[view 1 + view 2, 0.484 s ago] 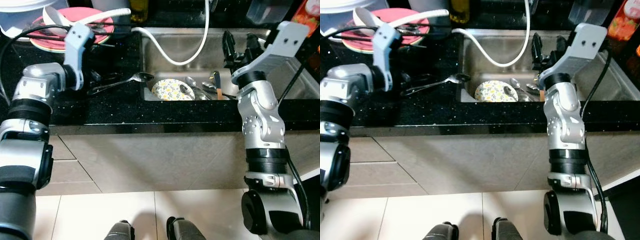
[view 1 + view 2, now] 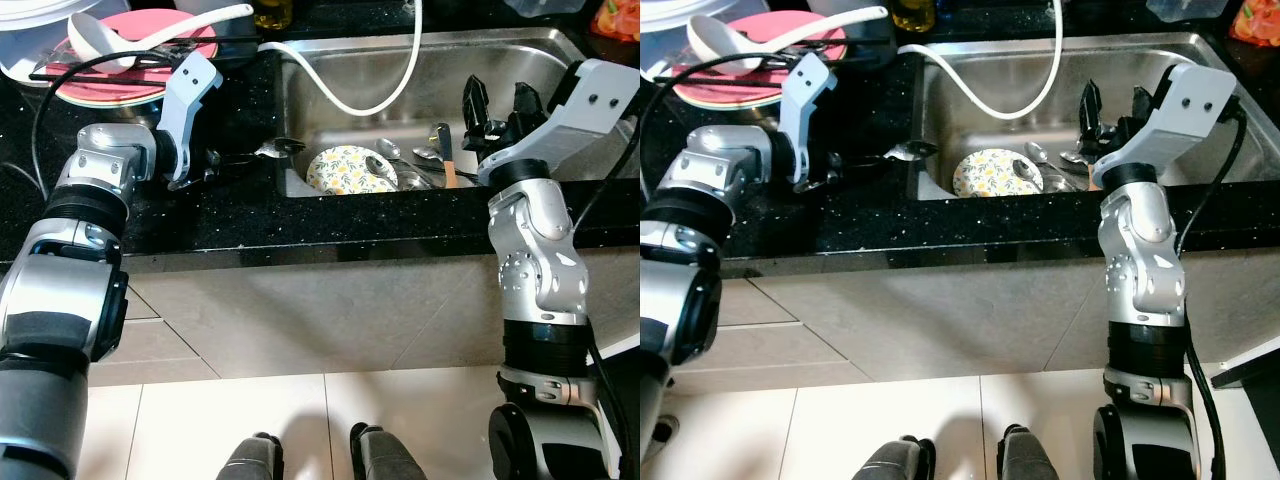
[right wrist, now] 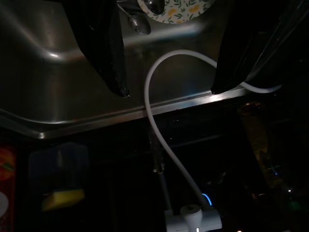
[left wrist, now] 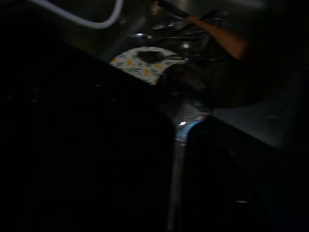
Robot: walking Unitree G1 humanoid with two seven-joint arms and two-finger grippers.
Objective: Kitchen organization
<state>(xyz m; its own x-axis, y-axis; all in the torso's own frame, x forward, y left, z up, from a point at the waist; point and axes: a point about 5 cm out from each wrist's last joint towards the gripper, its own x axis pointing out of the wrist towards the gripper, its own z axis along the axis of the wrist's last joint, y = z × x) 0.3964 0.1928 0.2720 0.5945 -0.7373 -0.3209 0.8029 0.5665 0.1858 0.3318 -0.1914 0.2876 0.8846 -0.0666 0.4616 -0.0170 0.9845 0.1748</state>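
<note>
At the near edge, the robot's two feet [image 2: 320,458] are seen on a pale tiled floor [image 2: 250,420], before a tiled cabinet front. Above this, a black speckled countertop [image 2: 250,220] is shown running left to right, with a stainless steel sink [image 2: 380,110] set into it to the right of centre.

On the left, the left gripper [image 2: 215,165] is held low over the countertop, just left of the sink's rim. A long metal spoon [image 2: 268,151] is seen at its fingertips, the bowl pointing toward the sink's left rim; whether the fingers are pressed onto the handle cannot be told, as the left wrist view is very dark.

On the right, the right gripper [image 2: 495,105] is raised above the right part of the sink, its two black fingers [image 3: 104,53] spread apart with nothing between them.

Inside the sink, a yellow-flowered plate [image 2: 350,170] is seen near the front wall, with several pieces of cutlery [image 2: 415,170] lying just to its right, among them a utensil with a wooden handle [image 2: 449,170]. A white hose [image 2: 345,95] is seen looping over the basin from the far side.

At the far left, a pink plate [image 2: 130,70] is shown on the countertop, carrying a white ladle [image 2: 130,40] and dark chopsticks [image 2: 100,68]. A white container [image 2: 30,30] stands beside it.
</note>
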